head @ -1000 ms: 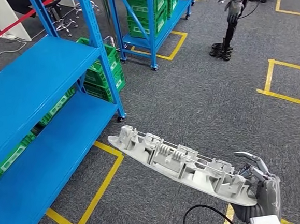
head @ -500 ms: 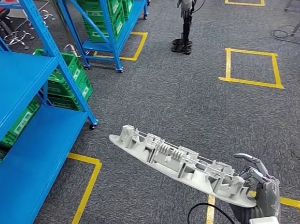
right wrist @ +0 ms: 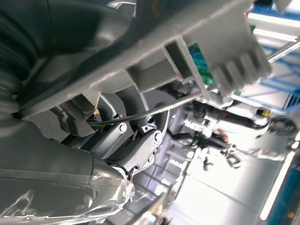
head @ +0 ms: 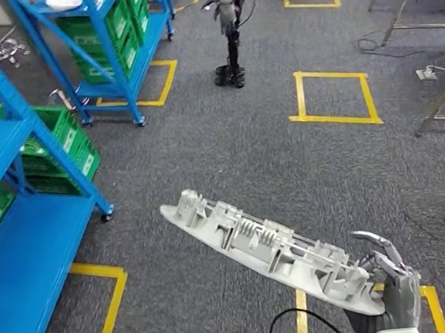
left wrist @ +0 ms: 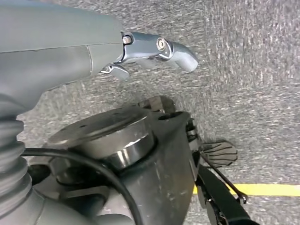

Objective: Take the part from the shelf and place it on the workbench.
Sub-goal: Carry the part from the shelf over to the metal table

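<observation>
**My right hand carries the part over the carpet**

My right hand (head: 387,288) grasps one end of the long grey part (head: 261,248), low at the right of the head view. The part juts away from me toward the left, held clear above the grey carpet floor (head: 254,156), ribbed side up. From my right wrist its underside (right wrist: 169,51) sits close against my fingers (right wrist: 141,145).

My left hand (left wrist: 106,51) hangs over the carpet with nothing in it; one finger (left wrist: 166,47) reaches out straight, so it looks released.

The blue shelf (head: 22,236) stands at my left, well apart from the part, with green crates (head: 61,141) beside it. A second blue shelf (head: 100,45) farther off holds more crates. Yellow tape squares (head: 331,96) mark the floor, and another robot's legs (head: 229,42) stand beyond
</observation>
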Motion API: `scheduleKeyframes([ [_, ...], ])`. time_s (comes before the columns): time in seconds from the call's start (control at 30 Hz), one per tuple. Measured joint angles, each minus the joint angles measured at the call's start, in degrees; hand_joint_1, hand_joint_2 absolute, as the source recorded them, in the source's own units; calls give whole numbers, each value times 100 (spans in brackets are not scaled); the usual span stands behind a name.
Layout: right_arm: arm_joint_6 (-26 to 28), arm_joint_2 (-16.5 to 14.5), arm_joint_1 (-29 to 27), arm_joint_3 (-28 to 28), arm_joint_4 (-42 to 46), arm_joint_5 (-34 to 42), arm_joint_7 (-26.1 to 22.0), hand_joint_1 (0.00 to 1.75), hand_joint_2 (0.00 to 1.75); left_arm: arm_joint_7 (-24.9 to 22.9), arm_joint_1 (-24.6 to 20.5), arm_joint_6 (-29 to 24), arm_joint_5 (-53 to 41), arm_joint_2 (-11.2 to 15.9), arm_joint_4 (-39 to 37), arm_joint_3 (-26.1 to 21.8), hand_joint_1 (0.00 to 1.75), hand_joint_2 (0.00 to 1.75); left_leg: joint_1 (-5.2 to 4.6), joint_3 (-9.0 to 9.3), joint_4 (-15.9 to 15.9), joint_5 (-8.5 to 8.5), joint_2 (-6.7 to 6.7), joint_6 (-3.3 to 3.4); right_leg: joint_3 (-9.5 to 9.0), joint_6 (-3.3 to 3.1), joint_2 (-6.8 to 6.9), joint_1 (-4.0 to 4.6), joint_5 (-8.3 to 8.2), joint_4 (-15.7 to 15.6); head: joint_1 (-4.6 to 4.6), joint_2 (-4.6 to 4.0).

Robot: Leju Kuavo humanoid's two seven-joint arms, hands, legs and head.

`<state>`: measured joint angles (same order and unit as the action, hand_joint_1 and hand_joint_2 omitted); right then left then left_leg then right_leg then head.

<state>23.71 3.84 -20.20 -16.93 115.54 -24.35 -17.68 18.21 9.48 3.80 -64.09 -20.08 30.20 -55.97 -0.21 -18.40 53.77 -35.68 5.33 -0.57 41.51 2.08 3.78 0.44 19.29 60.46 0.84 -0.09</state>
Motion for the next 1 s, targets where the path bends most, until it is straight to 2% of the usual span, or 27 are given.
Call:
scheduleKeyframes([
  [0.07, 6, 2, -9, 1, 14, -4, -1, 175, 175, 4, -27, -2, -5, 8, -4, -3, 0, 175, 3, -47, 118, 129, 10, -72, -40, -71, -165, -18, 44, -38, 29, 2],
  [0.1, 8, 3, -5, 2, 15, -5, -2, 175, 175, 8, -39, -2, -7, 11, -12, -3, 0, 175, 16, -232, 436, 269, -86, -95, -84, -95, -232, -33, 67, -80, 27, 1],
  [0.13, 10, 3, 6, 1, 14, -5, -2, 175, 175, 8, -48, -1, -9, 13, -19, -8, 0, 175, 27, -517, 855, 372, -206, -109, -138, -119, -303, -46, 88, -123, 35, 1],
  [0.17, 13, 3, 19, 0, 14, -3, -3, 175, 175, 4, -50, -1, -13, 15, -27, -16, 0, 175, 37, -862, 1289, 371, -335, -115, -189, -139, -377, -56, 113, -166, 43, 0],
  [0.2, 17, 3, 35, 1, 13, 2, -6, 175, 175, 0, -50, 1, -23, 16, -34, -32, 0, 175, 41, -1221, 1663, 233, -430, -121, -240, -155, -462, -62, 144, -195, 46, 0],
  [0.23, 21, 3, 43, 1, 13, 8, -10, 175, 175, -7, -48, 1, -42, 16, -37, -54, 0, 175, 43, -1505, 1857, -16, -467, -127, -288, -162, -554, -68, 180, -211, 48, 0],
  [0.27, 25, 3, 43, 1, 13, 13, -17, 175, 175, -10, -48, 0, -64, 16, -39, -76, 0, 175, 45, -1727, 1925, -244, -483, -132, -342, -161, -649, -74, 222, -218, 50, 0],
  [0.3, 27, 3, 40, 1, 12, 19, -22, 175, 175, -10, -51, 0, -84, 16, -41, -96, 0, 175, 52, -1873, 1874, -344, -493, -137, -403, -154, -741, -80, 266, -219, 49, 0],
  [0.33, 28, 3, 38, 1, 12, 22, -26, 175, 175, -9, -55, 0, -100, 16, -41, -110, 0, 175, 64, -1934, 1698, -240, -514, -144, -469, -137, -829, -87, 312, -218, 50, 0],
  [0.37, 28, 3, 37, 1, 11, 26, -31, 175, 175, -9, -58, -1, -109, 16, -42, -118, 0, 175, 84, -1925, 1423, 45, -575, -157, -538, -111, -913, -96, 357, -217, 50, 0],
  [0.43, 28, 3, 38, 1, 11, 37, -39, 175, 175, -9, -68, -4, -121, 15, -50, -125, 0, 175, 154, -1834, 791, 719, -859, -186, -635, -36, -1072, -105, 439, -192, 62, 0],
  [0.47, 28, 3, 40, 1, 12, 41, -43, 175, 175, -9, -73, -7, -127, 13, -56, -127, 0, 175, 178, -1794, 585, 941, -977, -182, -650, 4, -1143, -107, 473, -175, 69, 1],
  [0.5, 28, 3, 38, 0, 13, 42, -46, 175, 175, -9, -78, -9, -131, 12, -60, -131, 0, 175, 188, -1772, 484, 1055, -1044, -160, -644, 38, -1205, -109, 509, -162, 79, 1],
  [0.53, 28, 3, 32, 0, 14, 43, -49, 175, 175, -9, -85, -11, -136, 11, -62, -134, 0, 175, 181, -1755, 461, 1081, -1015, -120, -636, 68, -1269, -118, 543, -154, 79, 2],
  [0.57, 30, 3, 20, 0, 15, 44, -51, 175, 175, -9, -91, -13, -142, 11, -63, -138, 0, 175, 173, -1731, 463, 1121, -949, -72, -630, 91, -1269, -127, 575, -145, 76, 2],
  [0.6, 32, 3, 9, 0, 15, 46, -53, 175, 175, -9, -98, -15, -147, 12, -63, -142, 0, 175, 164, -1713, 462, 1134, -884, -22, -607, 106, -1148, -126, 645, -73, 69, 1],
  [0.63, 33, 3, 6, -2, 15, 47, -56, 175, 175, -9, -102, -16, -152, 11, -63, -146, 0, 175, 154, -1700, 460, 1130, -811, 24, -543, 119, -961, -120, 772, 102, 57, 1],
  [0.7, 35, 3, 11, -7, 14, 49, -60, 175, 175, -10, -101, -18, -159, 11, -63, -159, 0, 175, 117, -1684, 458, 1116, -660, 89, -253, 139, -540, -100, 1179, 776, 47, 1],
  [0.73, 35, 3, 13, -9, 13, 50, -61, 175, 175, -11, -98, -18, -160, 11, -63, -167, 0, 175, 98, -1680, 460, 1105, -578, 106, -77, 146, -454, -100, 1375, 1158, 46, 1],
  [0.77, 35, 3, 12, -10, 13, 52, -61, 175, 175, -11, -97, -18, -161, 11, -63, -176, 0, 175, 81, -1676, 462, 1094, -497, 118, 41, 147, -422, -100, 1481, 1424, 47, 1],
  [0.8, 35, 3, 9, -10, 13, 53, -61, 175, 175, -12, -98, -18, -162, 11, -63, -186, 0, 175, 67, -1668, 463, 1082, -416, 126, 56, 142, -411, -98, 1474, 1488, 48, 0],
  [0.83, 35, 3, 6, -10, 13, 53, -61, 175, 175, -13, -99, -18, -162, 11, -63, -196, 0, 175, 55, -1655, 464, 1069, -340, 129, -48, 129, -397, -93, 1364, 1326, 48, 0],
  [0.87, 35, 3, 5, -9, 13, 53, -60, 175, 175, -13, -100, -18, -163, 10, -63, -205, 0, 175, 47, -1635, 465, 1053, -271, 125, -256, 111, -344, -84, 1189, 972, 49, 0],
  [0.93, 34, 3, 11, -8, 13, 56, -61, 175, 175, -14, -98, -16, -174, 8, -63, -215, 0, 175, 23, -1580, 471, 1015, -165, 91, -698, 71, -115, -49, 888, 199, 52, 1],
  [0.97, 34, 3, 14, -8, 14, 61, -66, 175, 175, -14, -99, -11, -185, 9, -63, -223, 0, 175, 13, -1551, 473, 999, -122, 65, -821, 53, -38, -33, 812, -23, 56, 1],
  [1.0, 34, 3, 14, -7, 14, 68, -72, 175, 175, -14, -101, -6, -199, 10, -63, -233, 0, 175, 9, -1525, 471, 988, -81, 35, -865, 36, -12, -18, 785, -113, 59, 1],
])
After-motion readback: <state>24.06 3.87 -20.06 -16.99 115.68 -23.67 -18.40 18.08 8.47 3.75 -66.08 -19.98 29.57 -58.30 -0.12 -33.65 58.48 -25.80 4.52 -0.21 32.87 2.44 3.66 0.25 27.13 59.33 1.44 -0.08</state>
